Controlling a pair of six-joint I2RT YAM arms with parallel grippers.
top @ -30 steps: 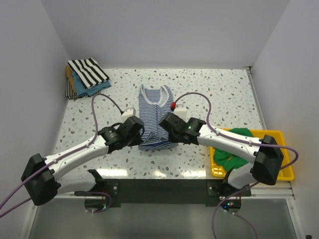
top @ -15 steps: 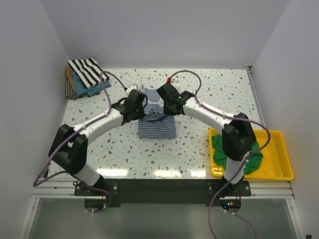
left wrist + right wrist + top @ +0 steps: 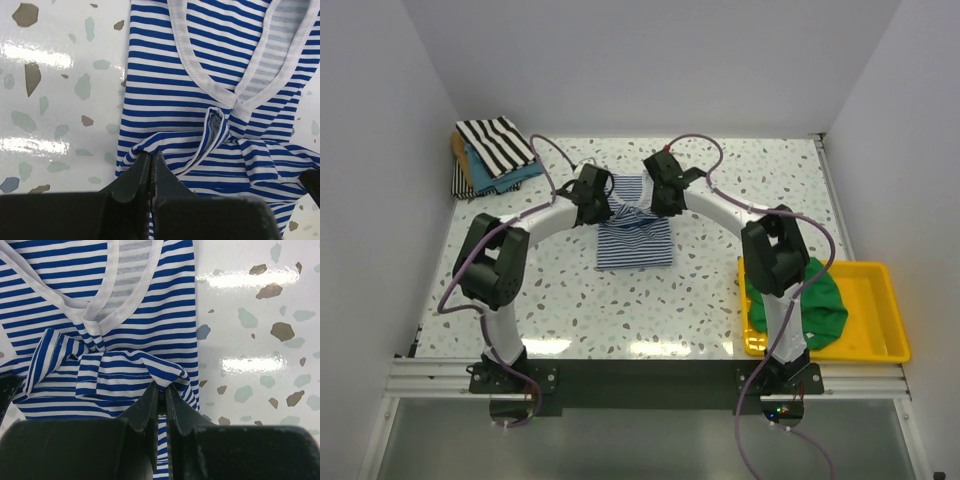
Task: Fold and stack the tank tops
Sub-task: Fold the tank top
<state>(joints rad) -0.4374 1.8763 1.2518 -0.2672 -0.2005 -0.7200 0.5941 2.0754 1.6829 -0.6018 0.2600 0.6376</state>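
Note:
The blue-and-white striped tank top (image 3: 634, 240) lies mid-table, its lower half folded up over its top half. My left gripper (image 3: 595, 200) is shut on the folded hem at the left; the pinch shows in the left wrist view (image 3: 150, 156). My right gripper (image 3: 665, 200) is shut on the hem at the right, also seen in the right wrist view (image 3: 161, 388). The neckline (image 3: 235, 95) lies flat ahead of the fingers. The green tank top (image 3: 815, 305) lies bunched in the yellow tray (image 3: 880, 320). Folded tops, black-and-white striped on top (image 3: 495, 145), are stacked at the far left corner.
White walls close the table at the back and sides. The yellow tray stands at the near right edge. Both arms arch over the table's middle, cables looping above them. Bare speckled tabletop (image 3: 620, 310) lies in front of the striped top.
Both grippers have carried the striped top's lower hem away from the arm bases toward the neckline, folding the top in half. The arms have stretched far out.

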